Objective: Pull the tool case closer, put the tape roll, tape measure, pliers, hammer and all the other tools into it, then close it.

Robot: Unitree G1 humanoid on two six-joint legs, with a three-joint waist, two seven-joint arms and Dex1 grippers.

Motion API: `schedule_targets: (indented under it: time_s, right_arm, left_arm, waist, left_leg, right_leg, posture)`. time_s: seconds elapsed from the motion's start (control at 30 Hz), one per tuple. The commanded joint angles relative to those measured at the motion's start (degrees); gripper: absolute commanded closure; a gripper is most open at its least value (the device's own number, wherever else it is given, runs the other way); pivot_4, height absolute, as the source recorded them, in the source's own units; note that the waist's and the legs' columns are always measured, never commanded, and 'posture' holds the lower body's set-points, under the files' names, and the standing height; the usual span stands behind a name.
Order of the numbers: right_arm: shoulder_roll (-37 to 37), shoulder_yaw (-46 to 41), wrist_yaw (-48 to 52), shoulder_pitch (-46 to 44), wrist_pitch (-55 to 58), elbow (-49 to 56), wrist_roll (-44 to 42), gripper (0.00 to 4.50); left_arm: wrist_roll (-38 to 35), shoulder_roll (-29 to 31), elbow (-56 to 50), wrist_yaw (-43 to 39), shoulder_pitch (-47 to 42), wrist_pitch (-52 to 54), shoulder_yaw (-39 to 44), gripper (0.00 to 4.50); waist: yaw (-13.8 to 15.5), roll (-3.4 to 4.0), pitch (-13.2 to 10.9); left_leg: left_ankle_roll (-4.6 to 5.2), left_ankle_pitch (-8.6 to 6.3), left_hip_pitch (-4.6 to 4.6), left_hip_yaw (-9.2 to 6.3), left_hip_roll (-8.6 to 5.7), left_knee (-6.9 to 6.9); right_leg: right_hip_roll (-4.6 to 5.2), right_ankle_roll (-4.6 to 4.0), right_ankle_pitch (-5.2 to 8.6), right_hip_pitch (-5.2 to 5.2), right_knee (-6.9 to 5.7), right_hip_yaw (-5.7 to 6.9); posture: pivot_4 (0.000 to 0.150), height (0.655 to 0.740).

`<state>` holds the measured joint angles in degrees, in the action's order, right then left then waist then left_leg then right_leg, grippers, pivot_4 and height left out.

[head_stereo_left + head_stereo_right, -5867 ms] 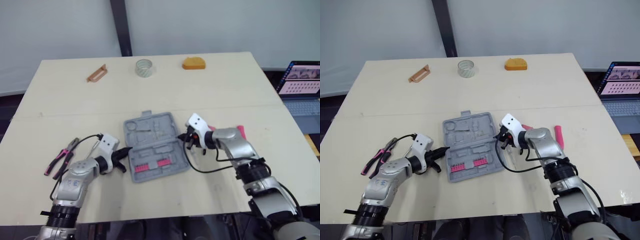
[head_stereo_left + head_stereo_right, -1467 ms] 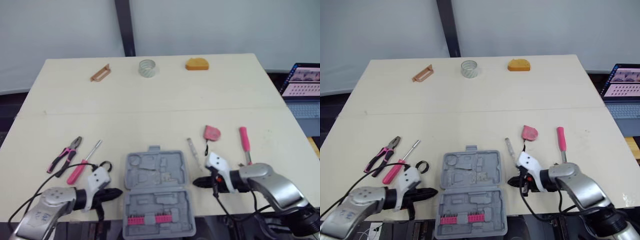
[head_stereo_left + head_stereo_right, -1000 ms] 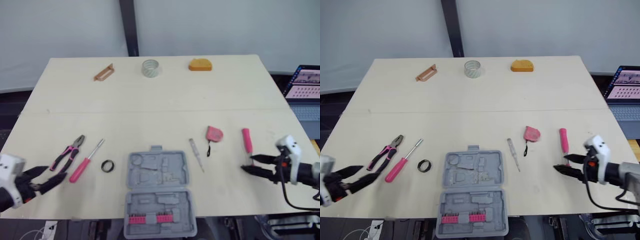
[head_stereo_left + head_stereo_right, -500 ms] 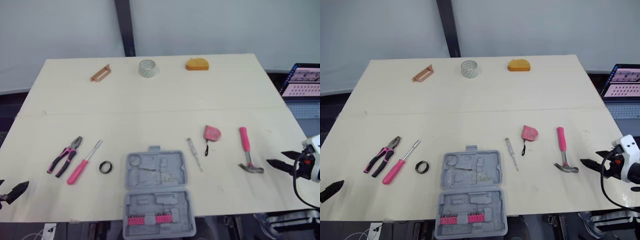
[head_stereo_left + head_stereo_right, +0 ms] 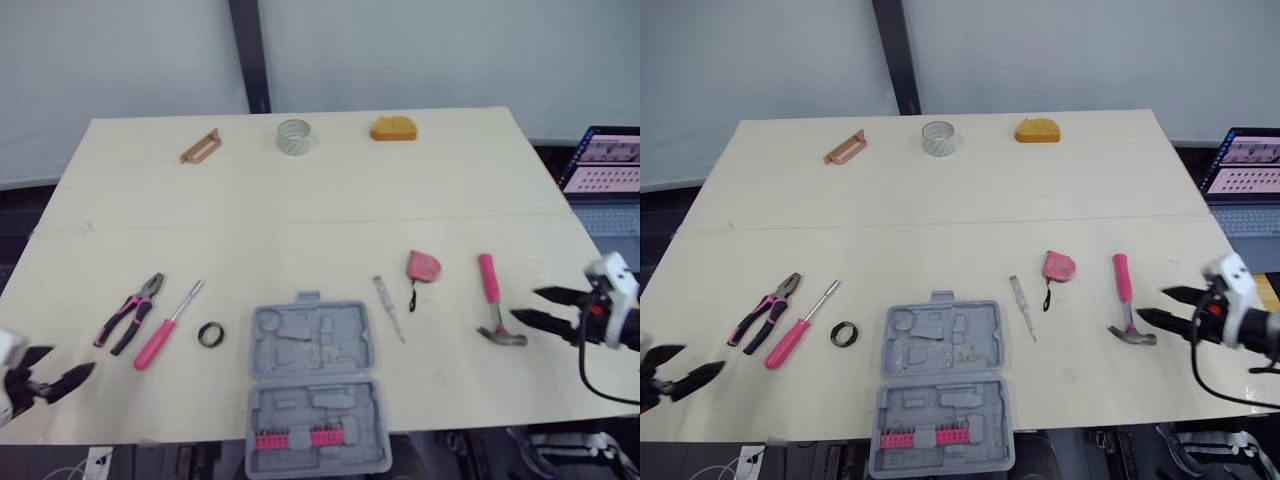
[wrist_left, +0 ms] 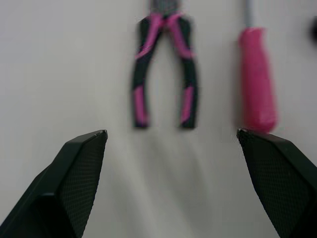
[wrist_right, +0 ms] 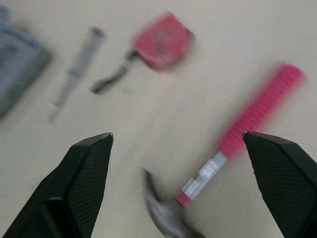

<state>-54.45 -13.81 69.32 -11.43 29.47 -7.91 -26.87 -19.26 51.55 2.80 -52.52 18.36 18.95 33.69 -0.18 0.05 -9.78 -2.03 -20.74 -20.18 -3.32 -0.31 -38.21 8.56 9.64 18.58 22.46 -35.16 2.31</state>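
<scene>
Pale tabletop [image 5: 300, 210] carried the open grey case [image 5: 315, 390] at the middle of its near edge. Left of it lay a black ring [image 5: 210, 334], a pink screwdriver [image 5: 165, 325] and pliers [image 5: 128, 313]. Right of it lay a thin tester [image 5: 390, 308], a pink tape measure [image 5: 423, 266] and a hammer [image 5: 492, 300]. At the far edge sat a tape roll [image 5: 294, 135]. Near the pliers hovered the left gripper [image 5: 60, 367], its 2 fingers spread wide and empty. Just beside the hammer head hovered the right gripper [image 5: 527, 304], likewise wide and empty.
</scene>
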Motion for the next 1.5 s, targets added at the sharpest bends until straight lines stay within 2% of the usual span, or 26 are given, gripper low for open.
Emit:
schedule_targets:
  time_s: [0.03,0.2,0.3,0.37,0.47,0.8,1.0,1.5]
  right_arm:
    - [1.4,6.3,0.8,-4.7,6.6,16.0,-5.3,0.08]
    - [5.4,16.3,1.0,-12.2,9.8,27.2,-7.2,0.08]
    - [7.9,19.7,0.1,-15.5,10.4,29.1,-7.0,0.08]
    - [9.5,21.3,-0.7,-17.3,10.4,29.1,-6.4,0.0]
    - [12.2,24.9,-1.7,-19.8,8.4,27.5,-3.2,0.0]
    - [15.3,30.0,-1.8,-20.2,4.6,25.2,2.1,0.0]
    - [16.8,31.4,-1.7,-20.3,4.1,26.4,3.2,0.0]
    - [17.9,30.9,-1.9,-20.5,4.6,25.6,3.3,0.0]
  left_arm:
    - [-1.7,2.3,-5.4,-4.6,-3.9,-1.1,-4.2,0.0]
    - [-2.1,2.6,-11.8,-8.6,-7.6,-1.6,-11.3,0.0]
    - [-0.9,1.7,-13.3,-8.6,-8.2,-2.9,-14.3,0.0]
    - [-0.5,0.8,-13.8,-8.6,-7.9,-3.6,-15.9,0.53]
    - [2.4,0.0,-14.0,-7.4,-6.9,-4.9,-19.5,1.84]
    - [7.1,-2.6,-9.3,-3.3,-9.7,-9.2,-23.7,1.84]
    - [6.5,-4.7,-7.1,-2.4,-10.7,-10.9,-23.8,1.84]
    - [6.7,-5.5,-3.7,-2.2,-13.0,-10.3,-25.5,1.84]
  waist:
    - [0.0,0.02,0.0]
    - [0.0,0.02,0.0]
    - [-0.1,0.01,0.0]
    - [-0.1,0.01,0.0]
    - [-0.1,0.01,0.0]
    - [-0.1,0.0,0.0]
    - [-0.1,0.0,0.0]
    - [0.0,0.0,0.0]
  left_leg:
    - [-0.01,0.0,-0.01,-0.01,0.02,0.0]
    - [0.03,-0.1,-0.05,-0.01,0.01,-0.01]
    - [0.03,-0.12,-0.09,-0.01,0.03,-0.05]
    - [0.03,-0.12,-0.08,-0.01,0.03,-0.08]
    - [0.03,-0.12,-0.07,-0.01,0.03,-0.1]
    - [0.04,-0.12,-0.11,-0.05,0.04,-0.31]
    - [0.04,-0.13,-0.11,-0.05,0.05,-0.36]
    - [0.04,-0.16,-0.11,-0.07,0.05,-0.44]
  right_leg:
    - [-0.01,0.0,0.0,0.01,0.0,0.02]
    - [0.03,-0.02,-0.02,0.06,0.02,0.22]
    - [0.03,-0.04,-0.03,0.06,0.05,0.38]
    - [0.03,-0.05,-0.04,0.06,0.01,0.39]
    - [0.03,-0.06,-0.05,0.06,0.0,0.44]
    - [0.03,-0.07,-0.05,0.06,-0.19,0.51]
    - [0.04,-0.07,-0.05,0.11,-0.28,0.56]
    - [0.05,-0.07,-0.05,0.1,-0.32,0.6]
  posture:
    - [0.15,0.74]
    - [0.15,0.74]
    - [0.15,0.74]
    - [0.15,0.74]
    - [0.15,0.74]
    - [0.15,0.74]
    - [0.15,0.74]
    - [0.15,0.74]
